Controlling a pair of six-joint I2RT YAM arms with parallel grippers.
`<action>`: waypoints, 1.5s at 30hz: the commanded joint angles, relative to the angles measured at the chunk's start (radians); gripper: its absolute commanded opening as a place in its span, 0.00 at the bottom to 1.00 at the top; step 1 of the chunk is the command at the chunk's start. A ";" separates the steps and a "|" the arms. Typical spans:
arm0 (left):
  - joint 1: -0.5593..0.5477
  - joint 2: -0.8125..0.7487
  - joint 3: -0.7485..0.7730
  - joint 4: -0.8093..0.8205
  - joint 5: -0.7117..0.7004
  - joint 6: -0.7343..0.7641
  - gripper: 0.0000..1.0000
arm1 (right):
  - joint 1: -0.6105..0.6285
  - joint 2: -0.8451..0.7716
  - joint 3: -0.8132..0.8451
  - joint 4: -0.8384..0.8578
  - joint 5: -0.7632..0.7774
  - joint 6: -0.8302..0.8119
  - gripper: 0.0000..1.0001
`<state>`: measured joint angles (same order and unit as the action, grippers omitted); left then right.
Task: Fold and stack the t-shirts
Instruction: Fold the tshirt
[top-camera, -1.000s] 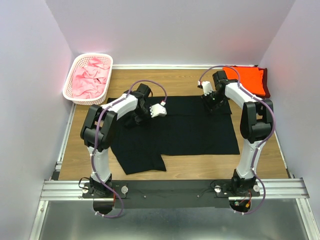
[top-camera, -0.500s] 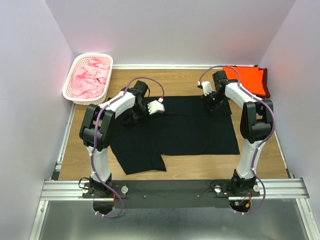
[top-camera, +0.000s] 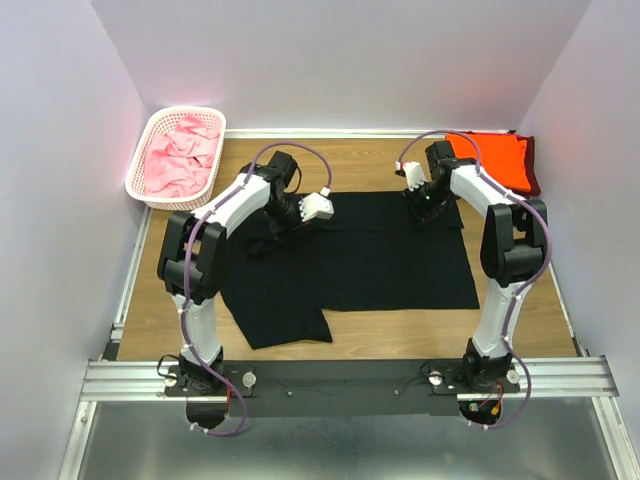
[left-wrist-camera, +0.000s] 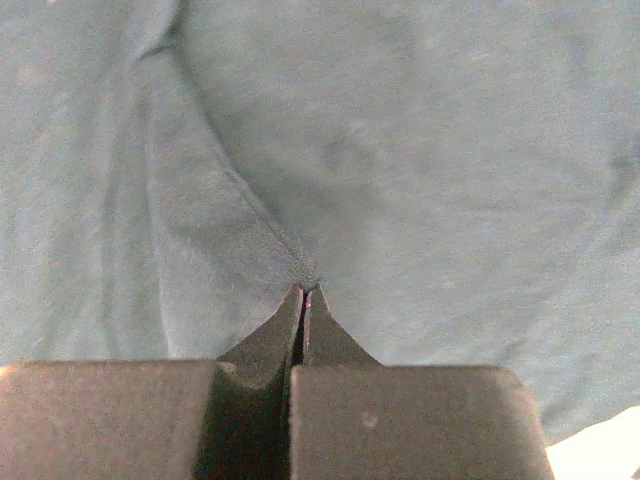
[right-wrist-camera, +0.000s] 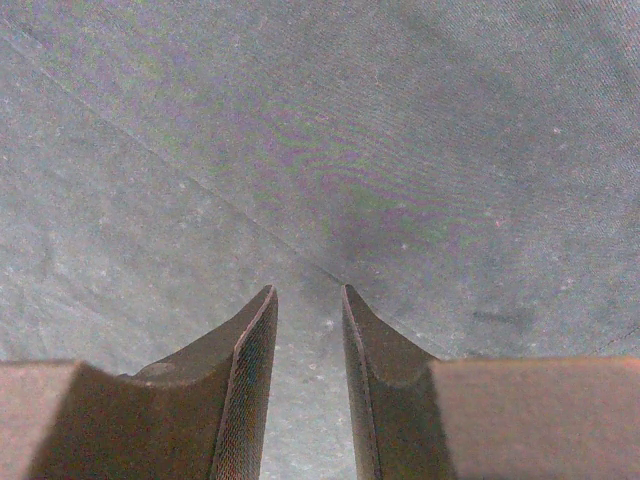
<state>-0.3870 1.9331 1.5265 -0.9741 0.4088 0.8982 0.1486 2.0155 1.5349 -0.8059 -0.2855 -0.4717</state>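
- Wooden table (top-camera: 350, 330) between plain pale walls carries the whole job, and its near strip is bare wood.
- Middle: the black t-shirt (top-camera: 380, 260) lies spread wide and flat, one flap reaching toward the near edge. It looks barely begun, with no compact fold yet.
- At the shirt's far left part, the left gripper (left-wrist-camera: 304, 292) has its jaws pressed fully together, with a small pucker of black cloth pinched at the tips.
- At the far right edge, the right gripper (right-wrist-camera: 305, 295) keeps a narrow gap between its jaws. The tips sit at the cloth by a crease, and nothing looks clamped.
- Far right corner: the orange t-shirt (top-camera: 495, 160) lies folded on something dark, so I judge that part done.
- Far left corner: the pink t-shirts (top-camera: 180, 160) are heaped unfolded in the white lattice basket (top-camera: 165, 203), so most of the work remains.
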 joint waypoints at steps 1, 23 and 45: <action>-0.039 -0.036 0.006 -0.083 0.116 -0.021 0.00 | 0.000 -0.040 -0.010 -0.007 0.005 -0.007 0.39; -0.040 -0.143 -0.049 -0.118 0.435 -0.093 0.38 | 0.003 -0.031 0.027 -0.053 -0.089 0.011 0.39; 0.487 -0.261 -0.414 0.117 0.288 -0.197 0.46 | 0.552 0.153 0.209 0.043 -0.219 0.304 0.43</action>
<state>0.1005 1.6844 1.1198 -0.9470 0.7303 0.7620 0.6693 2.1178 1.7226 -0.7898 -0.5323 -0.2340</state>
